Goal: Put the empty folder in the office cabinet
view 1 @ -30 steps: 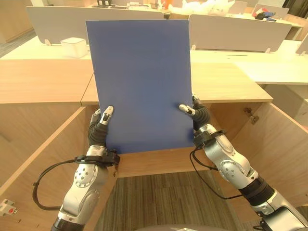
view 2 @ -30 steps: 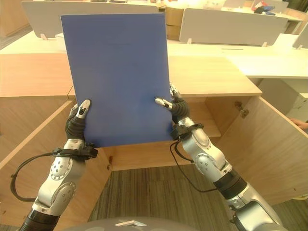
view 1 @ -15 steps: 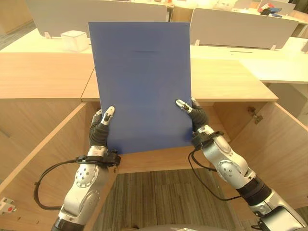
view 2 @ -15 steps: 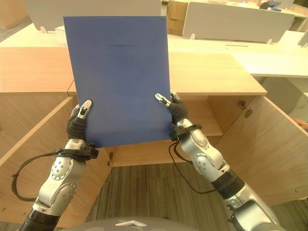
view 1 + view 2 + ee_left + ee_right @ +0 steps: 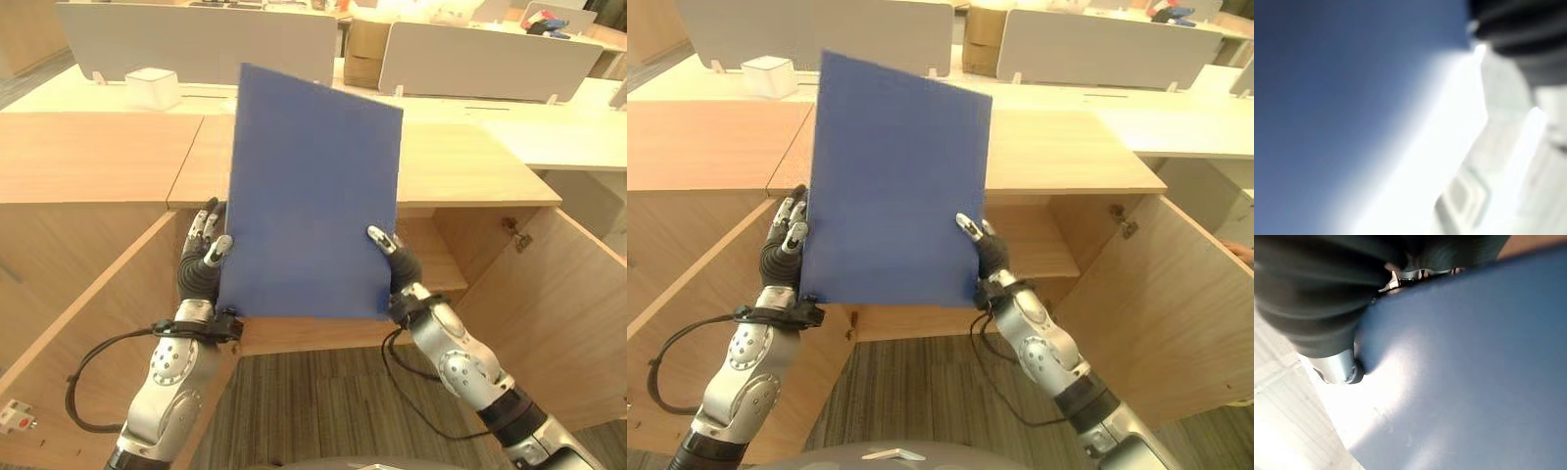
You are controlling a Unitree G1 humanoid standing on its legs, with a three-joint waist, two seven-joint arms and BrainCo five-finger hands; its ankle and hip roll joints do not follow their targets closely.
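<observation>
1. The blue folder (image 5: 312, 201) is held upright in the air, tilted, before the open cabinet (image 5: 431, 250), its top above the counter (image 5: 98, 157) edge.
2. The right hand (image 5: 394, 266) clamps fingers on a lower side, the left hand is opening at the other (thumbs in front).
3. Insertion onto the shelf remains.

The left arm (image 5: 174, 372) and right arm (image 5: 460, 360) are silver-grey with rounded joint shells. The left hand (image 5: 202, 257) and right hand (image 5: 400, 266) have silver and black fingers. Just behind each hand, a dark ribbed cover wraps the wrist.
</observation>
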